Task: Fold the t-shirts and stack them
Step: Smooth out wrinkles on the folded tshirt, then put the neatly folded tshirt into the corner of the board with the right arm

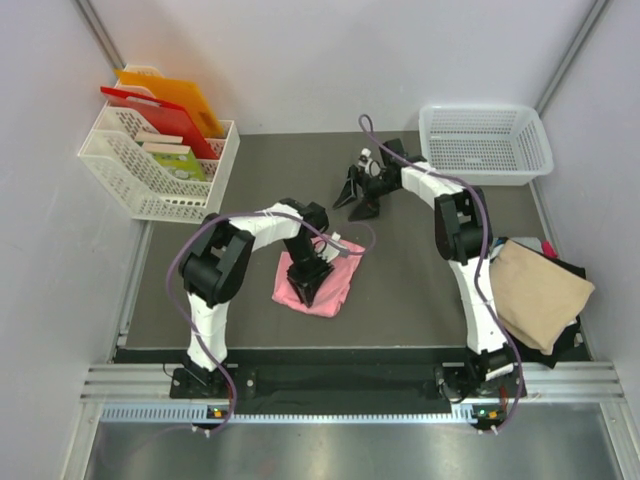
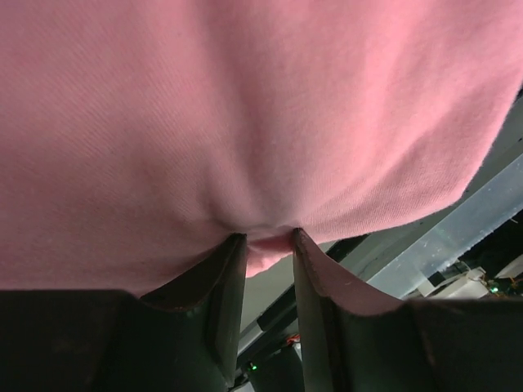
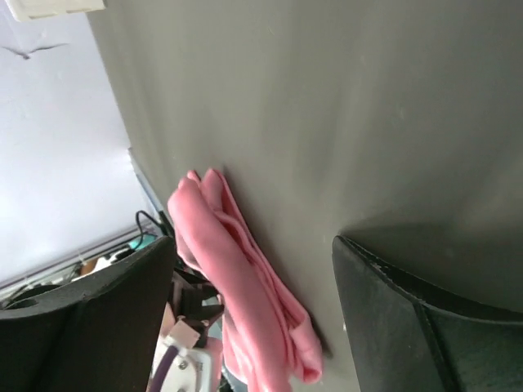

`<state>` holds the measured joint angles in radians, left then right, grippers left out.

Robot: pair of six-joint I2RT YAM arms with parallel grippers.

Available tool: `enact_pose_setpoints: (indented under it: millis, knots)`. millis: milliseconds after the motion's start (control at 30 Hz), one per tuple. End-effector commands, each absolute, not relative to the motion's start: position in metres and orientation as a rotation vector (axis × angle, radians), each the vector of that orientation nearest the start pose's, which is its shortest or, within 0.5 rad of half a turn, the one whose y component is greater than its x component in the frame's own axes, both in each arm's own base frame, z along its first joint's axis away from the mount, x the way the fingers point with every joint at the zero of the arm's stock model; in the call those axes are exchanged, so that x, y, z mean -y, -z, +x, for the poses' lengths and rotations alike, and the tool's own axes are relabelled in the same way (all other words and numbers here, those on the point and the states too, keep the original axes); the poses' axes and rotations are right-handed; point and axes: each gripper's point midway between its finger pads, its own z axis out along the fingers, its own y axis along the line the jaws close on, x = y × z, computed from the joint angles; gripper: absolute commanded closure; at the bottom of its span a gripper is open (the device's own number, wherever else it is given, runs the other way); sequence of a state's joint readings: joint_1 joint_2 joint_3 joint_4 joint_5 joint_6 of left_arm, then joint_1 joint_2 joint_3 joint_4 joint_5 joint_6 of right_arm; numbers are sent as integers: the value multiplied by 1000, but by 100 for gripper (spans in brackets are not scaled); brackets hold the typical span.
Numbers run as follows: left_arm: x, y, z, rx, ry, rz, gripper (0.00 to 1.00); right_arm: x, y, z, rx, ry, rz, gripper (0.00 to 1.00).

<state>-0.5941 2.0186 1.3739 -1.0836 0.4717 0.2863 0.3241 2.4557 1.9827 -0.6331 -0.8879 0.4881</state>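
The salmon-pink t-shirt (image 1: 318,287) lies folded on the dark table, left of centre. My left gripper (image 1: 316,280) is down on it and shut on a small fold of the pink cloth (image 2: 245,122), which is pinched between its fingertips (image 2: 268,238). My right gripper (image 1: 360,195) is open and empty over bare table beyond the shirt. Its wrist view looks past its wide-open jaws (image 3: 253,243) at the pink shirt (image 3: 245,302). The tan-beige t-shirt (image 1: 540,290) lies on dark shirts (image 1: 560,345) at the table's right edge, with a bit of red cloth (image 1: 530,244) behind it.
A white mesh basket (image 1: 486,143) stands at the back right. Another white basket (image 1: 155,165) with red and orange folders stands at the back left. White walls close the table on three sides.
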Motion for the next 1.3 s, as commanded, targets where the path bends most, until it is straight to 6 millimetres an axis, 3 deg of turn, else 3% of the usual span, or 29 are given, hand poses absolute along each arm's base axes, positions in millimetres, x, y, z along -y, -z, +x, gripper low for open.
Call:
enact_pose_setpoints:
  millis: [0,100,233,367,467,767,900,1033,1167,1267]
  knots:
    - [196,-18,198,-3001,588,1367,65,-307,-31,452,-2727,-1457,-88,22]
    - [185,-20,204,-2983,473,1370,66,-320,-21,437,-2745,-1514,-126,23]
    - [175,-27,216,-2938,380,1364,65,-341,-7,389,-2814,-1550,-268,23]
    - [160,-31,223,-2928,315,1344,66,-341,9,335,-2905,-1573,-359,23]
    - [150,-33,228,-2921,274,1326,66,-337,17,308,-2942,-1594,-370,23]
    - [133,-42,234,-2876,192,1292,68,-324,19,270,-2967,-1616,-383,23]
    - [146,-85,251,-2754,248,1194,69,-322,21,263,-2975,-1621,-370,23]
    - [163,-153,280,-2560,268,1087,69,-326,20,259,-2968,-1624,-385,23]
    - [166,-208,290,-2401,273,1006,69,-334,21,258,-2964,-1633,-396,24]
    - [163,-226,289,-2357,260,973,68,-341,26,256,-2962,-1647,-402,26]
